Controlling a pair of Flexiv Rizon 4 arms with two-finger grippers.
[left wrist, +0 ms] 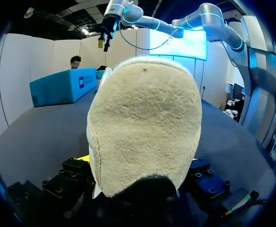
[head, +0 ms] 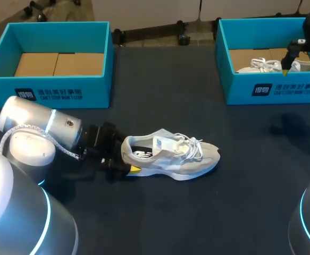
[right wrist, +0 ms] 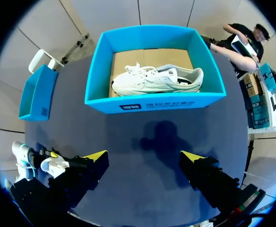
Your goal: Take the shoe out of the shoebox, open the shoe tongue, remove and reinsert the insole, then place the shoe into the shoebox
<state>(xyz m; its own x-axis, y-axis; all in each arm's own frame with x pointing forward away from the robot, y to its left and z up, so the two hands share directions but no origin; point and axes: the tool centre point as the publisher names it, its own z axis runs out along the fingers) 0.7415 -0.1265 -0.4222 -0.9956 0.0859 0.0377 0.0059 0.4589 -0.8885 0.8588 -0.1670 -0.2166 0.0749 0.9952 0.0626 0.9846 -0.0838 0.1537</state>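
Suede heel of the shoe [left wrist: 145, 127] clamped in the left gripper [head: 128, 161], sole down near the middle of the table [head: 208, 212], toe toward the right. Left shoebox [head: 59, 87] well apart behind it. Right gripper [right wrist: 145, 163], fingers spread wide, above the table just in front of the right shoebox [right wrist: 152, 101] holding a second white shoe [right wrist: 156, 80].

My left arm [head: 38, 127] is silver-white, rounded, ringed in glowing cyan, with a white braided cable [head: 17, 130] looping beside it. My left hand [head: 124, 162] is black and blocky; my right hand [right wrist: 145, 158] matches, fingers [right wrist: 96, 157] yellow-tipped.
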